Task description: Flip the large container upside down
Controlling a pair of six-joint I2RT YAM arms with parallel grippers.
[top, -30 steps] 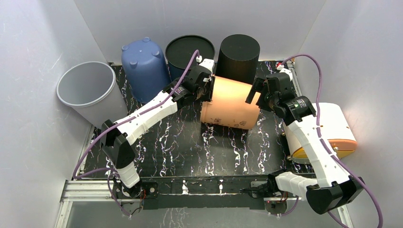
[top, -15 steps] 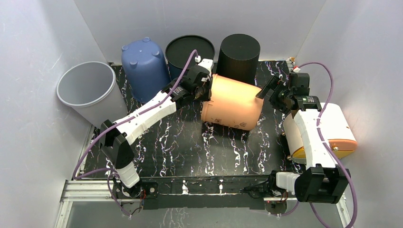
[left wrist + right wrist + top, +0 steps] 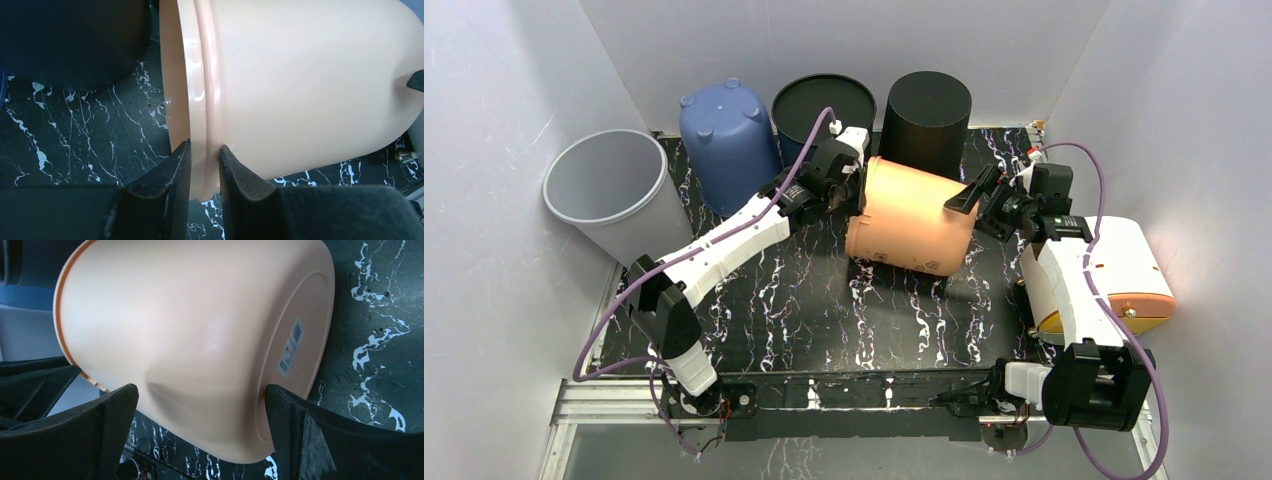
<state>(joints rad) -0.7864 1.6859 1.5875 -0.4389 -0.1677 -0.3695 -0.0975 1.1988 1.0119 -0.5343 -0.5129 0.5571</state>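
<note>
White-shelled left arm (image 3: 724, 240) and matching right arm (image 3: 1072, 290) have black joints; a purple cable (image 3: 805, 141) trails each; black wedge-shaped fingers (image 3: 165, 200) tip both.

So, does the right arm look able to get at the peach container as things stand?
Probably yes: the right gripper is open at the peach container's base end, nothing between them, while the left gripper pinches its rim.

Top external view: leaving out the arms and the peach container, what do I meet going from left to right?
Grey bucket → blue upturned bucket → rimmed black container → tall black container → white and orange box.
</note>
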